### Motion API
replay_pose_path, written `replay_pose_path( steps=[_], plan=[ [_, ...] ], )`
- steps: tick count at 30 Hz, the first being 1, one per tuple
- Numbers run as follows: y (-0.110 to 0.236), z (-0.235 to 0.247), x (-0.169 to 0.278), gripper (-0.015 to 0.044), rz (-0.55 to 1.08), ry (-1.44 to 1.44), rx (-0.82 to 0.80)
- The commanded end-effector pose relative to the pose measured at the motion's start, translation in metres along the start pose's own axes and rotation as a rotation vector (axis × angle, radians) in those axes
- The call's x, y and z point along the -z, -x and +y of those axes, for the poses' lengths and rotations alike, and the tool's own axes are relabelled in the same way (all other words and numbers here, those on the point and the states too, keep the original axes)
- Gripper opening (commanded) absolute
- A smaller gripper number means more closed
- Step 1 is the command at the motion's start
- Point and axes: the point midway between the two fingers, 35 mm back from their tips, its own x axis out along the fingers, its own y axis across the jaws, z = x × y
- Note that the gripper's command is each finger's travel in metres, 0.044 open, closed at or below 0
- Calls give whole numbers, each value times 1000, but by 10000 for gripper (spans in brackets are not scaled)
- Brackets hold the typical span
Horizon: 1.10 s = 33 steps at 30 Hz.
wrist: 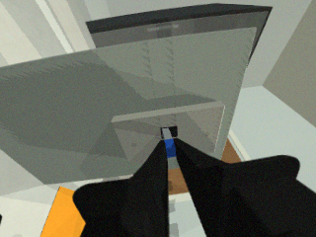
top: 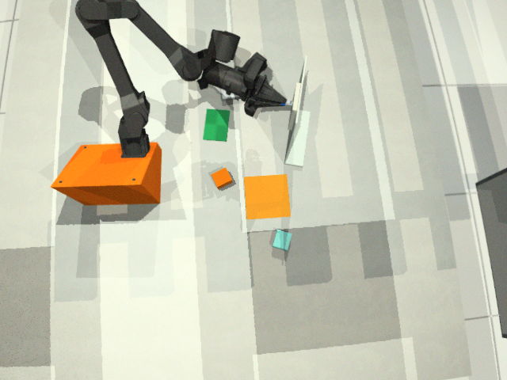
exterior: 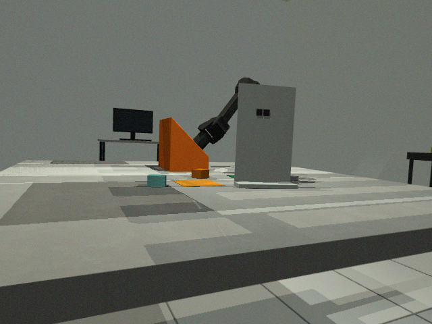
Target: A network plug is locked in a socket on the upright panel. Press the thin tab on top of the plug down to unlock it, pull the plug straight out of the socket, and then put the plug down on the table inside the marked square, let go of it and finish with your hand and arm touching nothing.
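My jaws are pinched on the blue network plug, which sits in its socket on the upright panel, directly ahead of the fingertips. The plug's long axis runs in line with the gripper, square to the panel face (a favourable alignment, in my judgement, for a straight pull back). I cannot confirm the tab is depressed. The orange marked square lies on the tabletop, near the panel's foot.

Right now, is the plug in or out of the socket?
Still in. In the wrist view the blue plug sits in the panel socket, with the gripper shut on it, fingers pinching both sides.
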Motion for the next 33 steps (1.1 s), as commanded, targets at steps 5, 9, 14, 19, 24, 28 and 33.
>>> replay_pose_path(
  steps=[5, 9, 14, 19, 24, 28, 33],
  plan=[
    [4, 0, 1, 0, 0, 0, 0],
    [6, 0, 2, 0, 1, 0, 0],
    [8, 0, 2, 0, 1, 0, -1],
    [11, 0, 2, 0, 1, -1, -1],
    [13, 1, 3, 0, 1, -1, -1],
    [15, 1, 3, 0, 1, -1, -1],
    [17, 1, 3, 0, 1, -1, -1]
  ],
)
